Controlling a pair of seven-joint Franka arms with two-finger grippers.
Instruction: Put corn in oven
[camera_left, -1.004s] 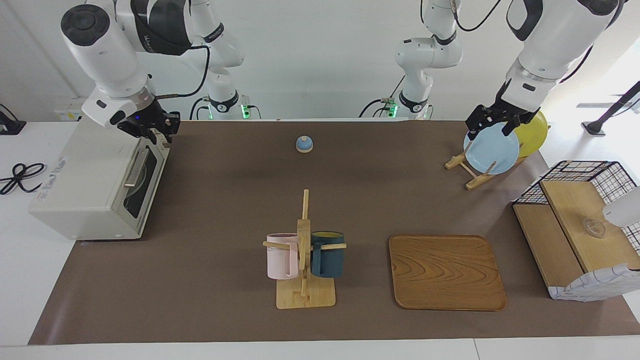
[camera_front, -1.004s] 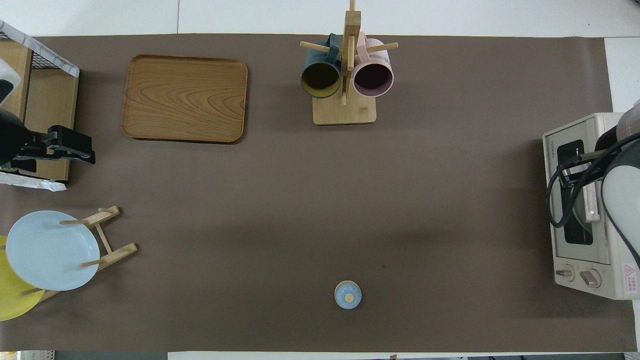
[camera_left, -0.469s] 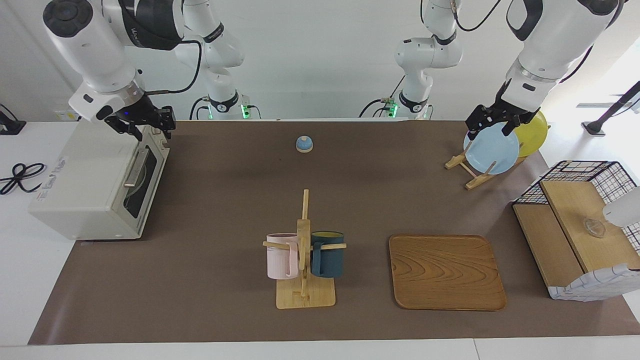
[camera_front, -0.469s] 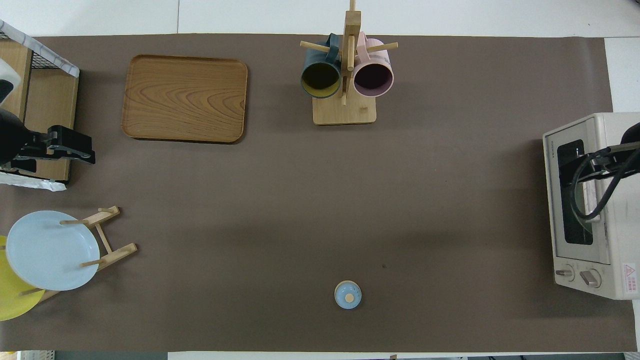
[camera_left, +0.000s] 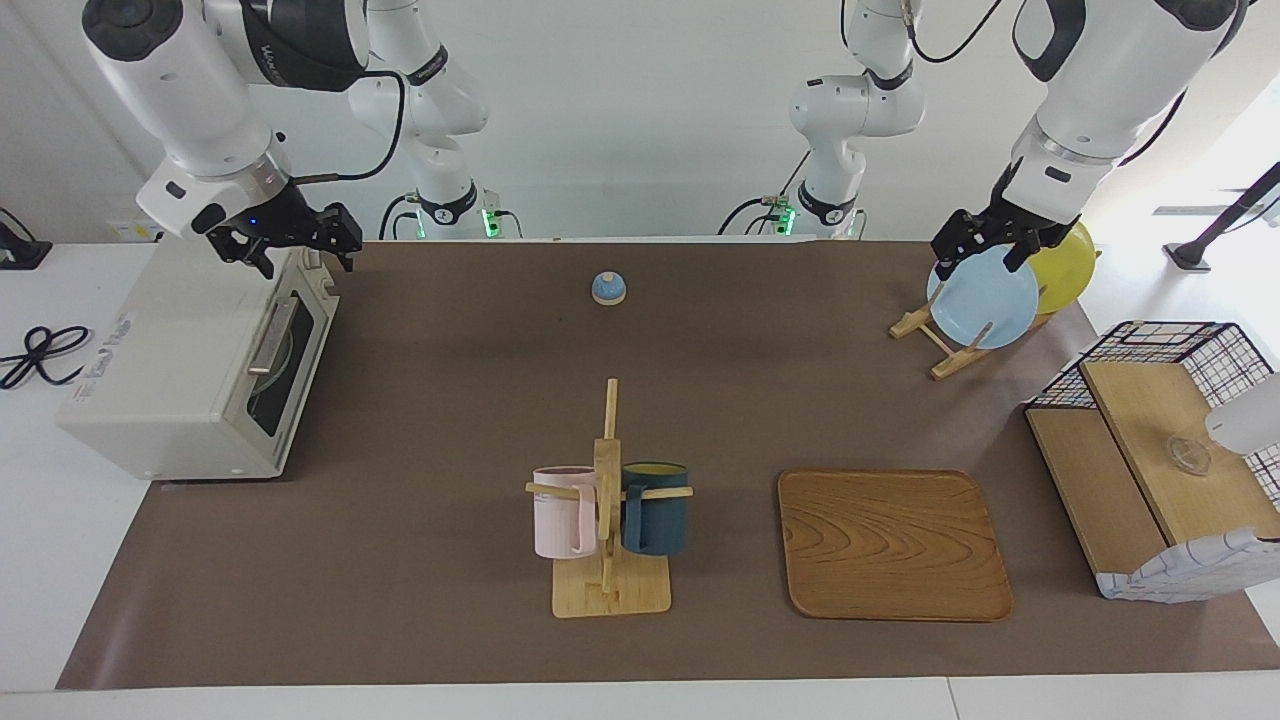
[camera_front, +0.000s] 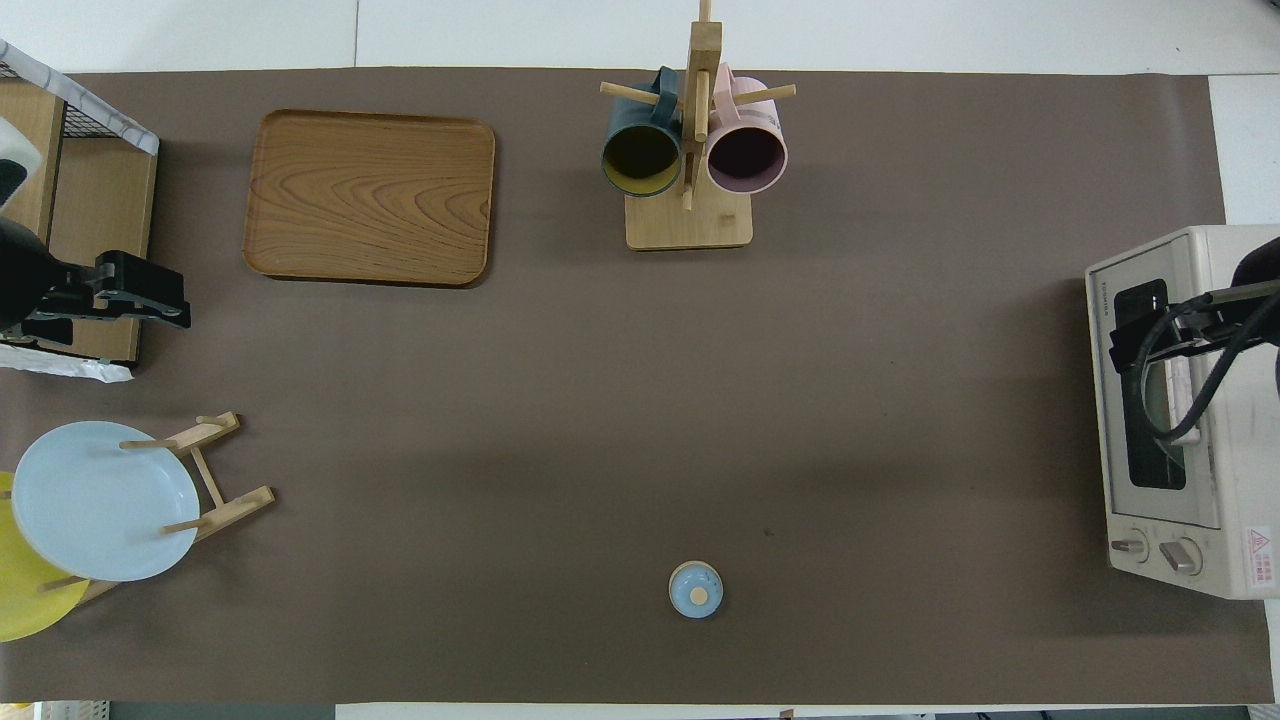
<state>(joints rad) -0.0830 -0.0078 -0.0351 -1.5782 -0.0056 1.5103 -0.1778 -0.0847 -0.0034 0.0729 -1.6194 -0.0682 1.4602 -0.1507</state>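
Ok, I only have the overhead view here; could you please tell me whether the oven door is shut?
Observer: Yes, the oven has its door upright and shut, with nothing on the handle.
Operator: Thank you. Where is the right claw? I see mostly cable.
Observer: The right claw hangs in the air over the oven's top corner, clear of the handle.
Operator: And is the left arm carrying the corn?
Observer: No. The left claw waits raised by the blue plate, with no corn in it.
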